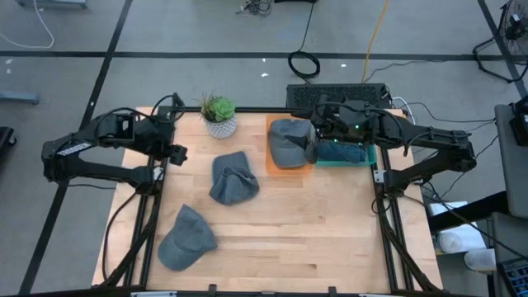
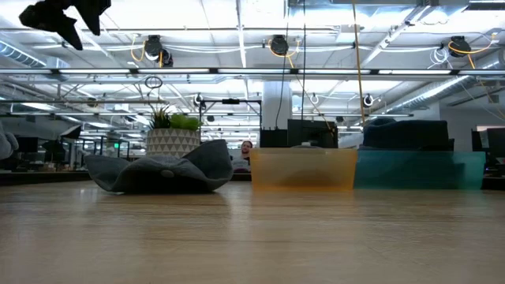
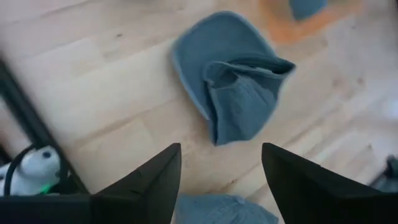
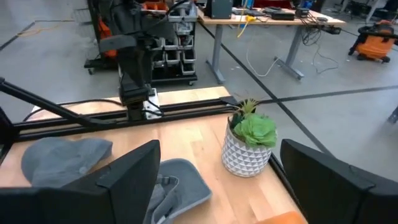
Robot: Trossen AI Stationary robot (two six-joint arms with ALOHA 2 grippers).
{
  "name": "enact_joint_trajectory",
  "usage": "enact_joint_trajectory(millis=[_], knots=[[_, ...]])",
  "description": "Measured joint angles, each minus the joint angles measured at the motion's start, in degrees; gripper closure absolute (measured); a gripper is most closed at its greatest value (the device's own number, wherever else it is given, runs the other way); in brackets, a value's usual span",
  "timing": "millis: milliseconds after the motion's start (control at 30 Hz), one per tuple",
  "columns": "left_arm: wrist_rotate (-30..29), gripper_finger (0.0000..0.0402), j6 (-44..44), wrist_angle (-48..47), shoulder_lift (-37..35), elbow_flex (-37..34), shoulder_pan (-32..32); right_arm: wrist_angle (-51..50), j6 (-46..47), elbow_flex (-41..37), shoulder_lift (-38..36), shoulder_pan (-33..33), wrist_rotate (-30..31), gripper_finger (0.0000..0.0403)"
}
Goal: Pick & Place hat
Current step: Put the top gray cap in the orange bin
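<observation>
3 grey hats show on the wooden desk (image 1: 289,239). 1 hat (image 1: 233,178) lies crumpled at the middle, another (image 1: 186,238) lies flat near the front-left edge, and a 3rd (image 1: 288,140) sits in the orange bin (image 1: 275,165), beside a teal bin (image 1: 346,157). A potted plant (image 1: 219,115) stands at the back of the desk, just left of the orange bin.

The left claw (image 3: 221,180) hangs in the air over the desk's left side, its fingers partly open and holding nothing — the crumpled hat shows past them. The right claw (image 4: 217,186) is above the bins, spread wide and empty, facing the plant and the crumpled hat.
</observation>
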Motion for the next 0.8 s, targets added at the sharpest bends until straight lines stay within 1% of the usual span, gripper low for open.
enact_joint_trajectory(millis=[133,300,467,667,800], knots=[[-3.2,0.0178,-5.5,-2.3,1.3,-0.3,-0.2,0.1,-1.5,0.0,0.0,0.0,0.2,0.0085],[-5.0,0.0159,-9.0,-0.5,4.4,-3.5,-0.2,0.1,-2.9,0.0,0.0,0.0,0.2,0.0085],[-3.9,0.0113,-10.1,4.4,7.1,-7.9,-0.2,0.0,-3.4,0.0,0.0,0.0,0.0,0.0085],[-0.3,0.0041,-11.7,11.9,8.5,-14.5,-0.2,-0.1,-4.5,0.0,0.0,0.0,-4.4,0.0085],[0.4,0.0014,-14.6,17.5,8.7,-20.0,-0.2,-0.4,-4.8,0.0,0.0,0.0,-4.3,0.0085]])
